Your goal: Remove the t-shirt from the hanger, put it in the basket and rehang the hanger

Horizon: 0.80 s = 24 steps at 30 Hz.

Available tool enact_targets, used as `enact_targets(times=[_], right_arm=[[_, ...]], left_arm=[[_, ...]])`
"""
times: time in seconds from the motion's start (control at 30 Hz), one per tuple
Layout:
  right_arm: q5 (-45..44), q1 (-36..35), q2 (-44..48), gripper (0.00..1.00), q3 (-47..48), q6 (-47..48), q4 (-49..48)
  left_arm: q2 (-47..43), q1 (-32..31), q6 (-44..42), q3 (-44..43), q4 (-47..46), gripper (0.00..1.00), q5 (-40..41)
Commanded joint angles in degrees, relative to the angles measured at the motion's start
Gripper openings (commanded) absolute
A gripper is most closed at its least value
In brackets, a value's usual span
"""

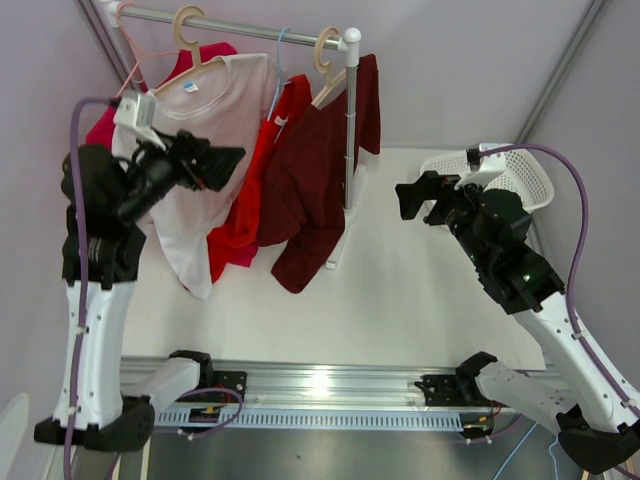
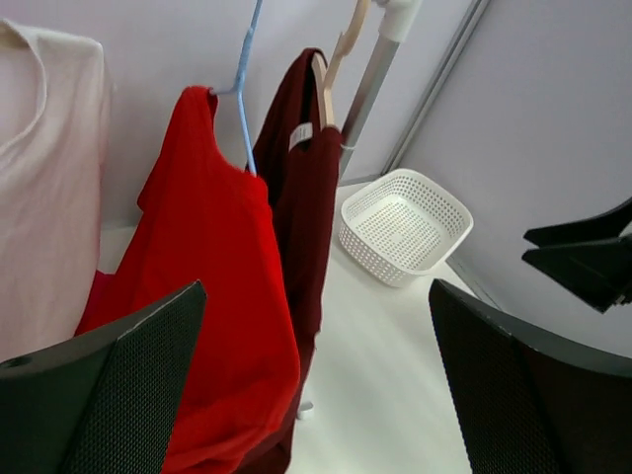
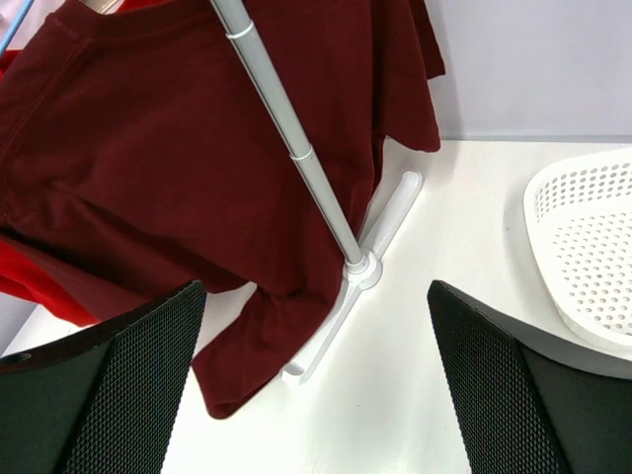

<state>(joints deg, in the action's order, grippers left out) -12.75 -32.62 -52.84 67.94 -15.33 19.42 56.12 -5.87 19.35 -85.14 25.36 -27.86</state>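
Observation:
Three t-shirts hang from a white rail [image 1: 240, 22]: a pale pink one [image 1: 225, 95] on a wooden hanger [image 1: 190, 35], a red one [image 1: 250, 200] on a blue hanger [image 1: 280, 55], and a maroon one [image 1: 310, 190] on a wooden hanger [image 1: 325, 55]. My left gripper [image 1: 222, 168] is open and empty, raised in front of the pale pink shirt's upper half. Its wrist view shows the red shirt [image 2: 207, 247] and the maroon shirt [image 2: 301, 197] between the open jaws [image 2: 316, 296]. My right gripper [image 1: 408, 200] is open and empty, right of the rack, facing the maroon shirt [image 3: 168, 148] across a gap [image 3: 316, 291].
The rack's upright pole [image 1: 350, 120] and flat foot [image 3: 346, 316] stand between the maroon shirt and my right gripper. A white perforated basket [image 1: 520, 175] sits at the back right of the table. A dark pink garment [image 1: 200, 55] hangs behind the pale pink shirt.

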Motion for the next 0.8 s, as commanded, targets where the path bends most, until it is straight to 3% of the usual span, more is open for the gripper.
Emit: enact_targets(times=[0.0, 0.13, 0.27, 0.37, 0.67, 0.77], right_arm=[[-0.5, -0.3, 0.5, 0.99, 1.0, 1.3, -0.3], [-0.1, -0.3, 0.9, 1.00, 0.5, 1.5, -0.8], [0.2, -0.3, 1.2, 1.00, 0.3, 2.1, -0.8], [0.1, -0.3, 1.5, 1.00, 0.3, 2.3, -0.9], [-1.2, -0.3, 2.0, 0.99, 1.0, 3.7, -1.0], [-1.4, -0.3, 1.9, 1.00, 1.0, 3.6, -0.9]], left_arm=[[8.0, -0.2, -2.2, -14.7, 3.5, 0.99, -1.6], [18.8, -0.5, -4.2, -29.7, 8.3, 0.99, 1.9], [28.2, -1.2, -5.6, -39.2, 11.4, 0.98, 6.8], [32.3, -1.9, -6.3, -41.1, 10.6, 0.92, 8.6], [37.9, -11.4, -17.7, -39.0, 2.1, 0.93, 23.7], [39.0, -12.5, -18.2, -39.0, 0.1, 0.93, 25.2]])
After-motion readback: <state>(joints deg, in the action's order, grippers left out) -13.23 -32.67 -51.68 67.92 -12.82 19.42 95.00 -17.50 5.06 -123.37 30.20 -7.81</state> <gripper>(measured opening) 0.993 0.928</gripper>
